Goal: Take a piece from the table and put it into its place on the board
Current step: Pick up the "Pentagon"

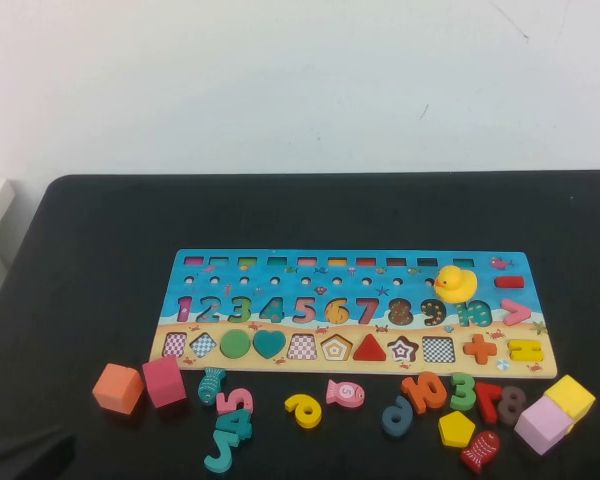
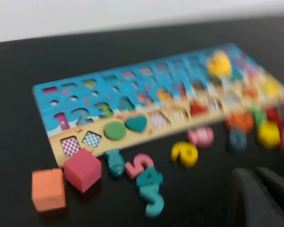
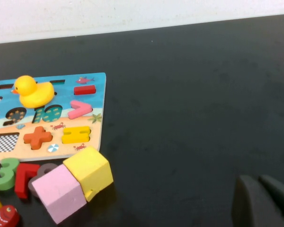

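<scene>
High view: piece [image 1: 456,429] lies near board [image 1: 355,312]; both tools' states can't be told.

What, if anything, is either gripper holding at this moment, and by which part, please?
Nothing is held. The left gripper and right gripper are high over the table, away from the board; the yellow pentagon lies untouched near the table's front edge.
</scene>
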